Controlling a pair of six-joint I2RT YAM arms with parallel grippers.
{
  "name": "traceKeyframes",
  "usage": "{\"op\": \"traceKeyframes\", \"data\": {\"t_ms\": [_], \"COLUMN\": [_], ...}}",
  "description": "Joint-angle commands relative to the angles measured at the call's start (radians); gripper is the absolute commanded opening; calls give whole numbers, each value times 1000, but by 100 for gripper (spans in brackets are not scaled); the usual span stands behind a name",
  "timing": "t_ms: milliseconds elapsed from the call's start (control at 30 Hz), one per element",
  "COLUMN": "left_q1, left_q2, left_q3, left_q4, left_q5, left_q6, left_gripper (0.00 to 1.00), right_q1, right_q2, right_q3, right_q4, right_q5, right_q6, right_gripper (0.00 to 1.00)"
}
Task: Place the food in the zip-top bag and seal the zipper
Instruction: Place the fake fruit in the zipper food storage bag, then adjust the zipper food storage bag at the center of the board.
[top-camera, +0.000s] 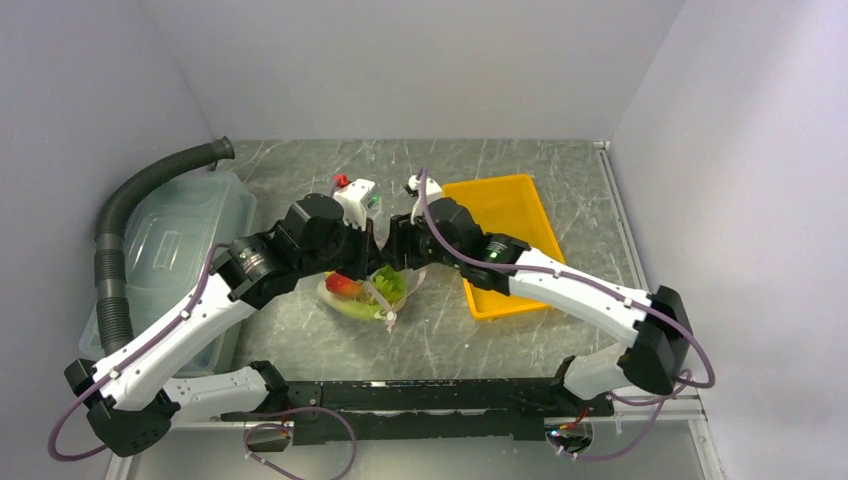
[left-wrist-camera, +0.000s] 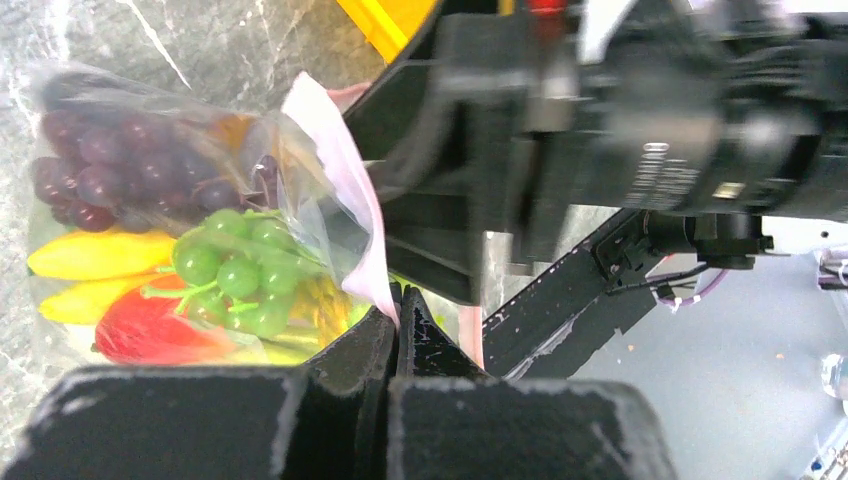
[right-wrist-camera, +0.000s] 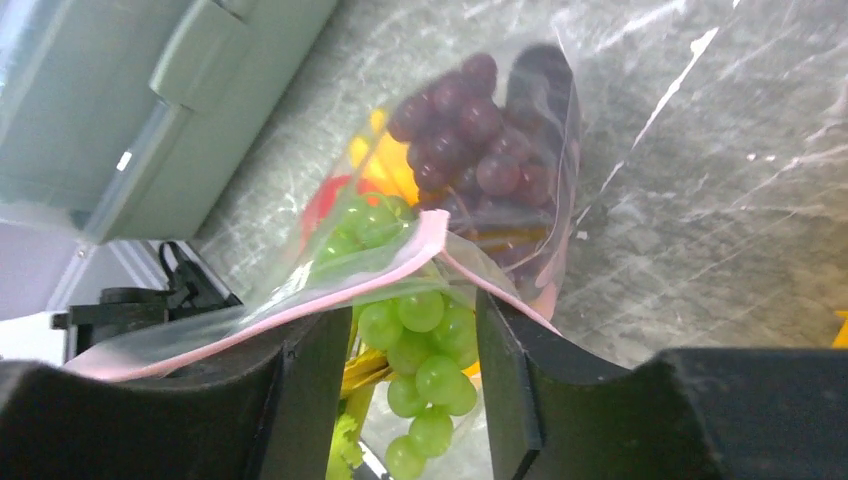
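Food (left-wrist-camera: 235, 270) in zip-top bag (right-wrist-camera: 640, 130) | left hand (left-wrist-camera: 397, 300) pinching zipper (right-wrist-camera: 300, 300) | right hand (right-wrist-camera: 410, 330) spread astride it | seal apparently unfinished

Bright even overhead light, soft shadows, glare streaks on the zip-top bag (right-wrist-camera: 470, 200), blurry foregrounds in wrist views.

In the top view, most of the zip-top bag (top-camera: 362, 305) is hidden under the two wrists. In the left wrist view, the right arm (left-wrist-camera: 640, 150) is blurred, the left fingers (left-wrist-camera: 350, 360) are cut off by the bottom edge, and the bananas (left-wrist-camera: 90, 255) are partly masked by green grapes (left-wrist-camera: 235, 270). In the right wrist view, the right fingers (right-wrist-camera: 310, 400) and the lidded bin (right-wrist-camera: 150, 90) are cropped by the frame.
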Motion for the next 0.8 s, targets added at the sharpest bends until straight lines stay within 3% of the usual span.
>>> {"op": "traceKeyframes", "data": {"t_ms": [0, 233, 533, 767], "left_q1": [-8, -7, -7, -8], "left_q2": [-42, -50, -42, -36], "left_q3": [48, 63, 99, 139], "left_q4": [77, 73, 49, 35], "left_q5": [-41, -117, -137, -129], "left_q6": [-53, -80, -75, -72], "left_gripper": [0, 0, 0, 0], "right_q1": [1, 4, 52, 132], "right_q2": [-114, -191, -301, -297], "right_q3": [42, 101, 47, 34], "right_q4": [42, -64, -92, -137], "right_q5": [38, -50, -294, -339], "right_q6": [-31, -97, -256, -367], "right_gripper": [54, 56, 54, 56]}}
